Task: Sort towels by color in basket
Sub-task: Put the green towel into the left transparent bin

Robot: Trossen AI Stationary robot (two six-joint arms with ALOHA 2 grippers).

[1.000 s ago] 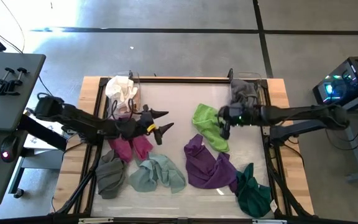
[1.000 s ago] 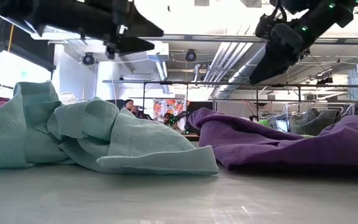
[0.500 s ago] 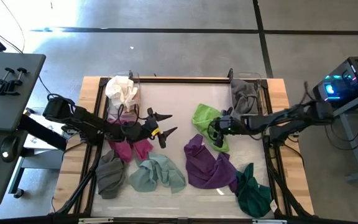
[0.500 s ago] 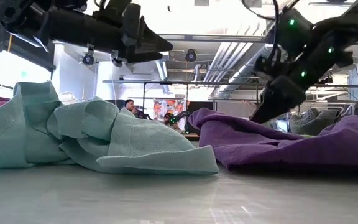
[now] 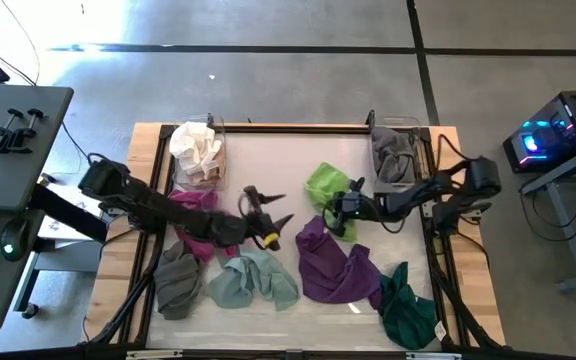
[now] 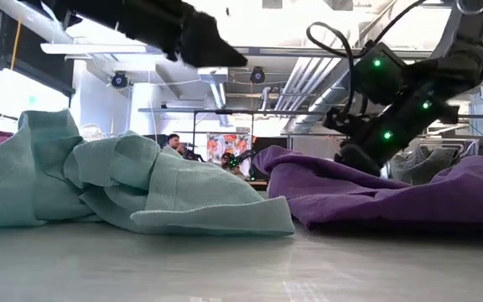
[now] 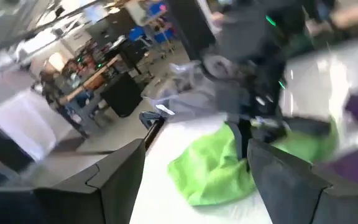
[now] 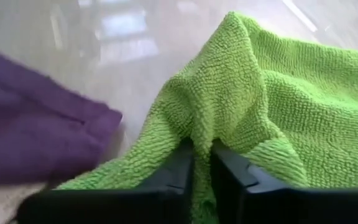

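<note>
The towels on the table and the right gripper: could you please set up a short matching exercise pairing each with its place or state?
Things:
1. lime green towel
2. dark green towel
3. cream towel
4. right gripper

Places or states:
A. in the clear bin at the table's far left corner
B. near right corner of the table
C. shut on a fold of cloth
D. pinched up mid-table, beside the purple towel

Pairs: 1-D, 2-B, 3-A, 4-C
</note>
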